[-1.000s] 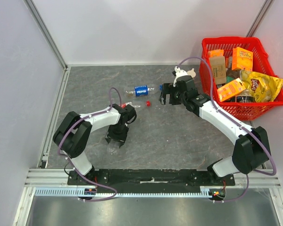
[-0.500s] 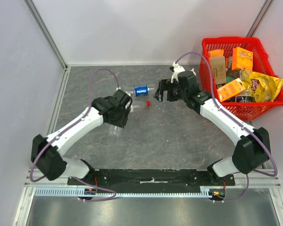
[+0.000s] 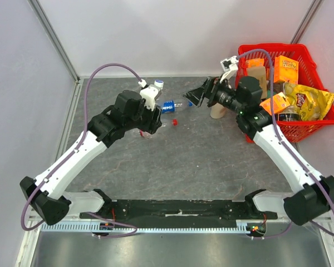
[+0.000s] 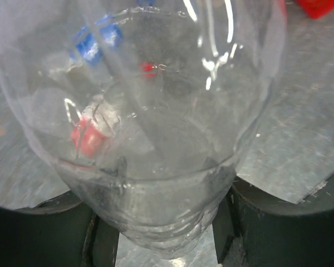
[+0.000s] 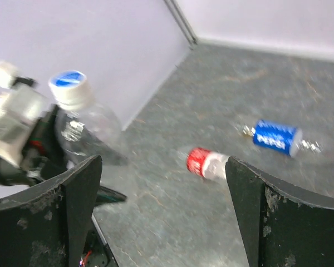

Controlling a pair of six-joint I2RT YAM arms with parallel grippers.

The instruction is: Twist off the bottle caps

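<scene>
Left end effector point(image 3: 147, 118), arm outstretched, clamps the unlabelled bottle point(image 4: 156, 111); right end effector point(image 5: 162, 164) gapes empty.

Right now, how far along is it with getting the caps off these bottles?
Seemingly none done yet: a small red cap is still on a bottle lying on the table. In hand: the left gripper holds the clear bottle in the air, its white cap on; the open right gripper faces it without touching. Left: that cap and the red one, plus the Pepsi bottle lying on the table, whose blue cap is still on.
</scene>
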